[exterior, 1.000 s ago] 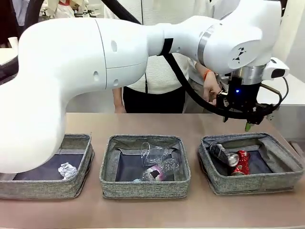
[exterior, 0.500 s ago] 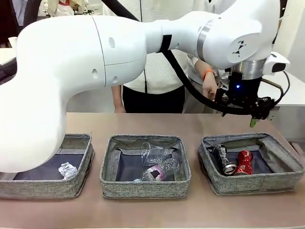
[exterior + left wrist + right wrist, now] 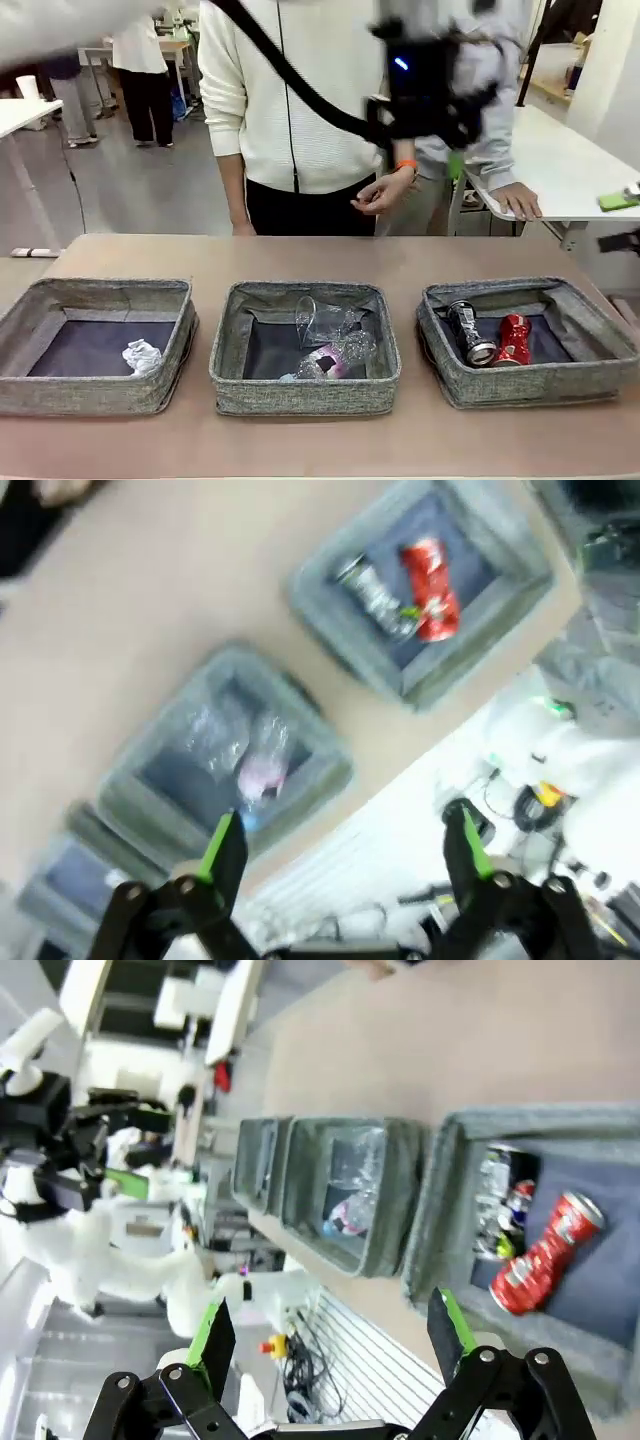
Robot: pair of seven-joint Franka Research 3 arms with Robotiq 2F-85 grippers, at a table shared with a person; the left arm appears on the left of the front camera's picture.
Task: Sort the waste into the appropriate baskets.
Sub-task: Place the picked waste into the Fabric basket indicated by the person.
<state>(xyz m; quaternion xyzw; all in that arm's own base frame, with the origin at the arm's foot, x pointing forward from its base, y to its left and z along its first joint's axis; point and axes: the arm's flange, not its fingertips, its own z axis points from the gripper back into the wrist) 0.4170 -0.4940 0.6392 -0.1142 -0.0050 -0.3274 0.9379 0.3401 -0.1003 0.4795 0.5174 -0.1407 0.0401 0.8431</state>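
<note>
Front view: three grey baskets sit in a row on the counter. The left basket holds a white paper wad. The middle basket holds a clear crumpled plastic cup and a clear plastic bottle. The right basket holds a crushed dark blue can beside a crushed red can. The left gripper is a blurred dark shape raised high above the counter, in front of a person.

Left wrist view: the left gripper stands wide and empty, looking down from well above the baskets.

Right wrist view: the right gripper is spread wide, empty, above the basket with both cans.
</note>
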